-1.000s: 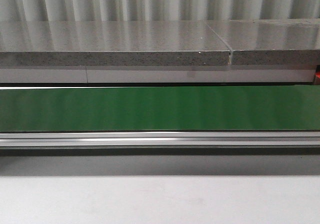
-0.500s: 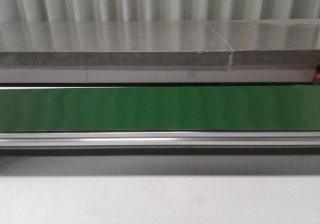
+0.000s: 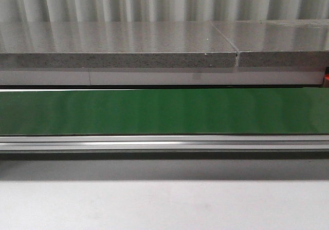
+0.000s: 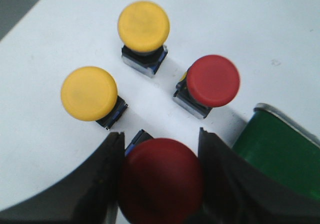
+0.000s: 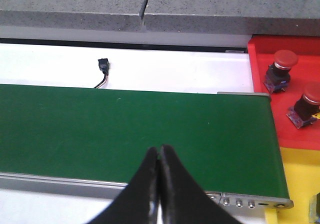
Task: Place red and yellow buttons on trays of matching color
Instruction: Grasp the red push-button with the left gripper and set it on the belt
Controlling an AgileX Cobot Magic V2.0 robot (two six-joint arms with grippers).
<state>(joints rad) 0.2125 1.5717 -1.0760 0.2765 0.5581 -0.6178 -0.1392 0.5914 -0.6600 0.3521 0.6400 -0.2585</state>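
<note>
Straddling a red button (image 4: 161, 180), the left gripper (image 4: 161, 184) looks clamped on it for transfer—right gripper (image 5: 160, 184) pinched closed, empty over the belt (image 5: 135, 134).

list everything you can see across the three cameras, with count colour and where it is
yellow buttons: 2, yellow caps, standing on the white table in the left wrist view
red buttons on the table: 2, red caps, one free by the belt end, one between the left jaws
red buttons on the tray: 2, red caps, standing in the red tray
red tray: 1, red, past the belt end
yellow tray: 1, yellow, next to the red tray
conveyor belt: 1, green, bare
stone slabs: 2, grey, behind the belt
cable plug: 1, black, behind the belt
left gripper: 1, black, around a red button
right gripper: 1, black, shut, over the belt
</note>
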